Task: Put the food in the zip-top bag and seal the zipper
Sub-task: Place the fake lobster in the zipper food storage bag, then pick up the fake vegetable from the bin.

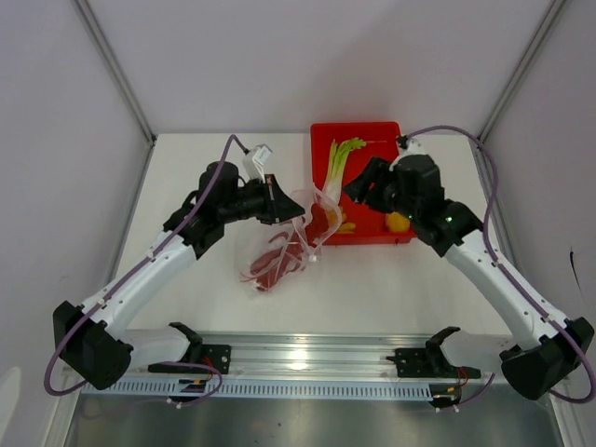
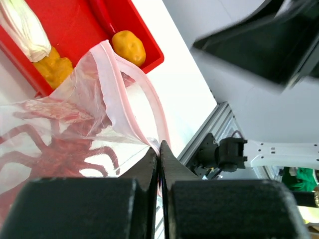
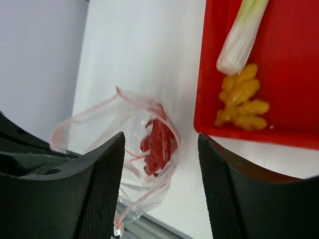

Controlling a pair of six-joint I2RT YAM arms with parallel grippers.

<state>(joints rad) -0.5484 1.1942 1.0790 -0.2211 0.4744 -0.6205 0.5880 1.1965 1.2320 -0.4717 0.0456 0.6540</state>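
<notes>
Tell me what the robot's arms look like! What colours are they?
Both the left arm and right arm have white tubes joined by chunky black joints. A thin purple cable loops along each. The left gripper and right gripper are black, and the right one's fingers have bumpy, dotted pads.

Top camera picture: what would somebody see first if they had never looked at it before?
Probably the bright red rectangular tray at the far middle of the table, with a green-and-white leek-like stalk lying in it. Next, the clear plastic bag beside it, with a long red toy lobster already inside. The left gripper pinches the bag's mouth edge, while the right gripper hovers open over the tray.
</notes>
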